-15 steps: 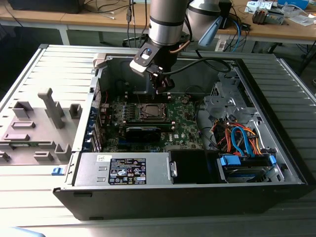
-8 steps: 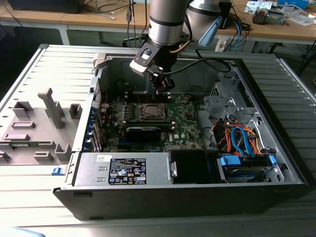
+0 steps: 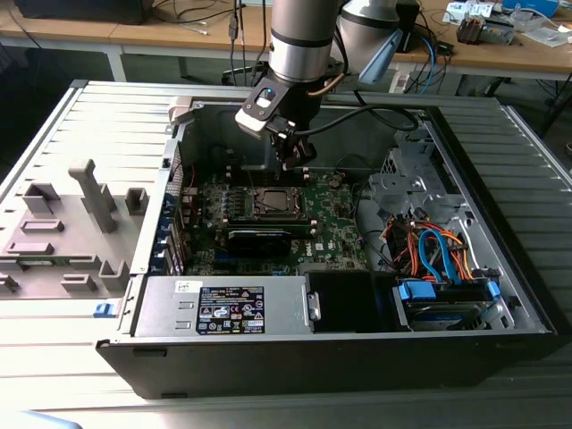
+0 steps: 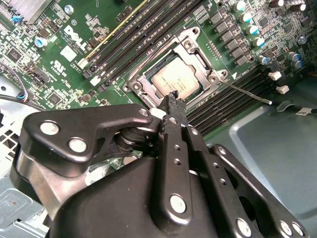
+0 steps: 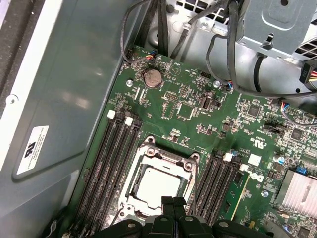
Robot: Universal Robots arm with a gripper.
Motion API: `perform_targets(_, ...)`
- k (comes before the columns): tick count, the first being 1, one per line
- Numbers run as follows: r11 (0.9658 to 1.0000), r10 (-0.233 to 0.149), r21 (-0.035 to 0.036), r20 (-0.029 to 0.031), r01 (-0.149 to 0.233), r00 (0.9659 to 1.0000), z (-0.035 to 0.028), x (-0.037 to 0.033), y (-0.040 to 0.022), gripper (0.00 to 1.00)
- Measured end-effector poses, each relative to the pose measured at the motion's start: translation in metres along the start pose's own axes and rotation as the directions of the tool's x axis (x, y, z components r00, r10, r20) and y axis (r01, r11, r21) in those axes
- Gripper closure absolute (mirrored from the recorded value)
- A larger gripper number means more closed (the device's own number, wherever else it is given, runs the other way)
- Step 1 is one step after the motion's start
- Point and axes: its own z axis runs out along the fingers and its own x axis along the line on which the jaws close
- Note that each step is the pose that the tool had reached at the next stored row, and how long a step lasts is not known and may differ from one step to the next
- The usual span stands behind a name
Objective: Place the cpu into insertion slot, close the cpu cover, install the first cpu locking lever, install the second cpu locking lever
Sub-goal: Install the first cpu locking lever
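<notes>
With the cpu (image 4: 174, 79) seated in the insertion slot (image 4: 134, 85) under the lowered cpu cover (image 4: 198, 55), the hand (image 4: 173, 97) hangs at its edge, fingers (image 5: 167, 203) pressed together on nothing, and I reckon a skewed push could slip off the thin locking lever (image 4: 247, 93) and gouge the board (image 5: 198, 99).

A white sticker (image 5: 33, 148) marks the case wall (image 5: 74, 74), a label (image 3: 230, 310) the power supply (image 3: 161, 313) (print unreadable).

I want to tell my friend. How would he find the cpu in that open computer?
Look inside the open computer case at the green motherboard. Between banks of long black memory slots sits a silvery metal frame, the cpu cover. The cpu is the flat, pale silver square in its window, the only plain smooth square there.
</notes>
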Motion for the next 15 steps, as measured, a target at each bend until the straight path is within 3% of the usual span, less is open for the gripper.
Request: perform_targets(15, 1.0, -0.009, -0.0002, 0.0004, 0.009, 1.0, 0.0, 0.0, 0.0, 0.89)
